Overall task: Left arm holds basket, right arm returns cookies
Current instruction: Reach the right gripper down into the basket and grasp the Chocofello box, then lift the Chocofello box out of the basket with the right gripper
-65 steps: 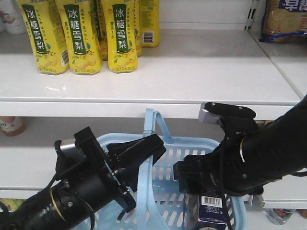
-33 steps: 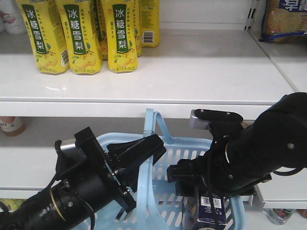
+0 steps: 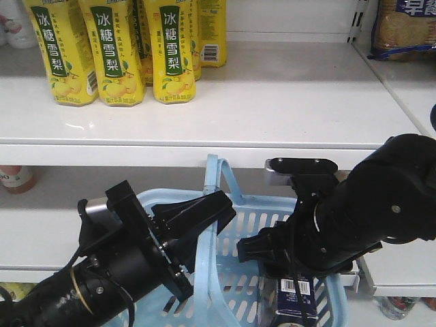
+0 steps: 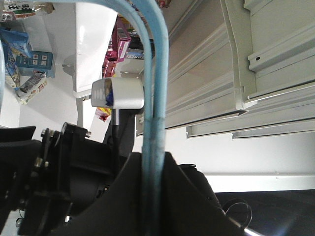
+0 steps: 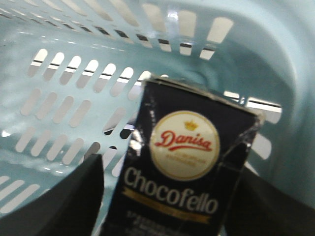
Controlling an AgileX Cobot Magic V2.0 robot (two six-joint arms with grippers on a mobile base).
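Observation:
The light blue basket [image 3: 255, 221] hangs in front of the lower shelf. My left gripper [image 3: 204, 214] is shut on its hoop handles [image 4: 153, 88], which run pinched together between the jaws of the left gripper [image 4: 152, 196]. The right arm [image 3: 347, 214] reaches down into the basket from the right. The cookies [image 5: 182, 172], a dark navy "Chocofello" box, stand upright inside, and the box's barcode side [image 3: 295, 293] shows below the arm. My right gripper [image 5: 172, 169] is open and straddles the box; a gap shows at its left finger [image 5: 74, 196].
Yellow drink bottles [image 3: 112, 54] stand at the left of the white upper shelf [image 3: 293, 102]. A blue biscuit bag [image 3: 402, 27] sits at the top right. The shelf's front edge [image 3: 170, 155] runs just above the basket handles. A small bottle [image 3: 17, 178] stands on the lower shelf at left.
The right arm has shifted left and lower into the basket, closing in over the cookies box. The left arm, basket and box have stayed put.

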